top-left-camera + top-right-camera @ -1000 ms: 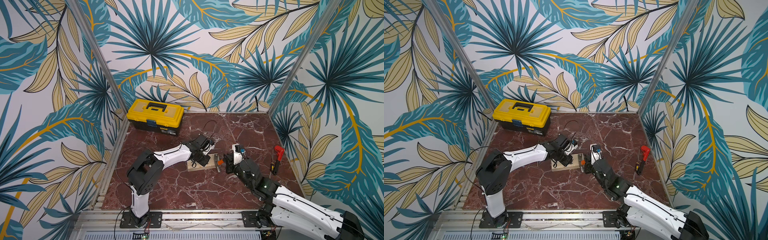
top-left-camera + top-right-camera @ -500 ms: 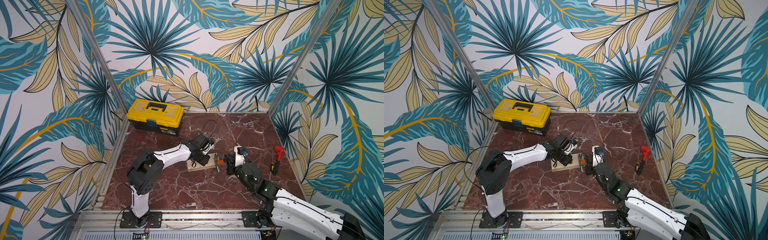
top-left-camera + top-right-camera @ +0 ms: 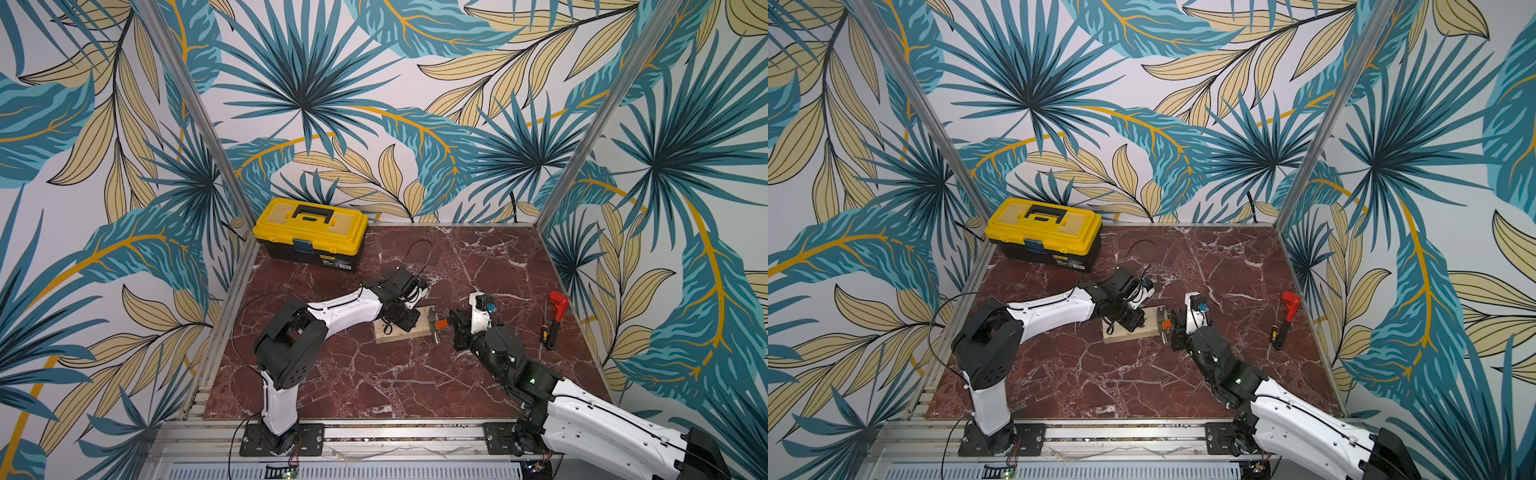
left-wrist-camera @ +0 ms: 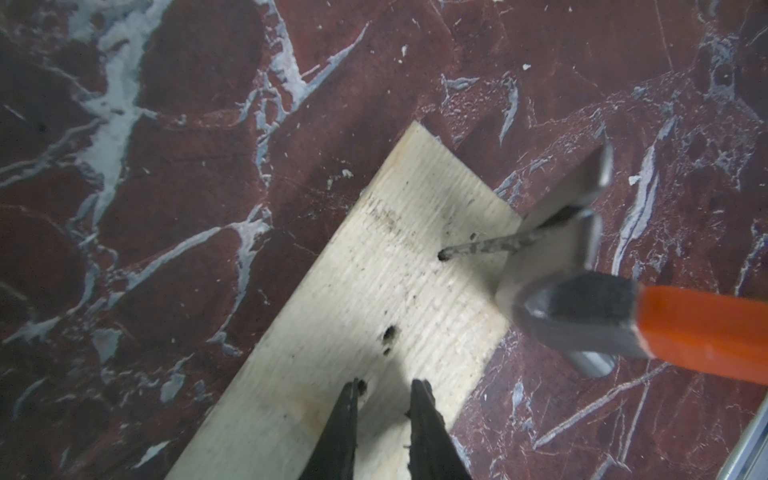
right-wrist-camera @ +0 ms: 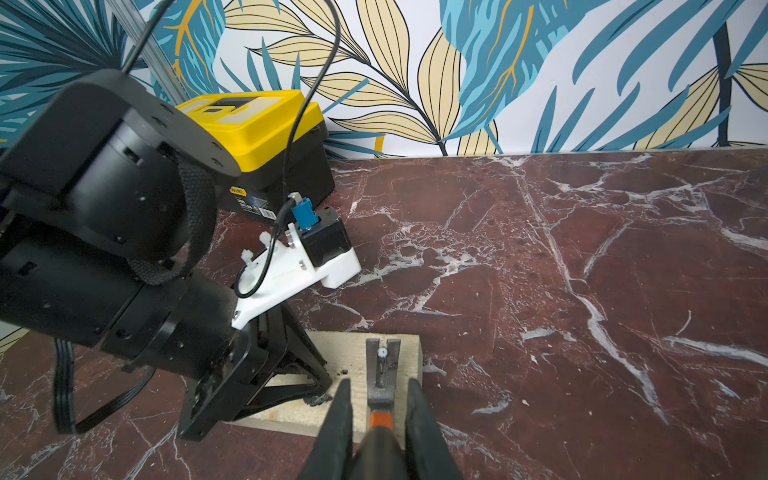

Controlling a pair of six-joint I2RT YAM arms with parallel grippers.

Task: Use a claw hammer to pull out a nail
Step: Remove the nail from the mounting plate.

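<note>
The claw hammer [image 4: 582,307] has a silver head and an orange shaft. Its forked claw rests on the pale wooden board [image 4: 353,291], hooked under the head of the nail [image 4: 490,247]. The nail leans out of its hole in the board. My right gripper [image 5: 376,388] is shut on the hammer's dark lower shaft, just off the board's right end [image 3: 455,326]. The nail head [image 5: 381,353] shows in the claw slot. My left gripper [image 4: 384,384] stands tips-down on the board [image 3: 388,336], its fingers slightly apart and holding nothing.
A yellow and black toolbox [image 3: 311,230] stands at the back left. A red-headed wrench [image 3: 557,305] and a small screwdriver [image 3: 544,328] lie near the right wall. Older nail holes [image 4: 388,332] mark the board. The left arm [image 3: 345,307] reaches over the marble floor.
My right wrist has shifted slightly to the right with the hammer shaft in its grip. The left gripper has stayed put on the board.
</note>
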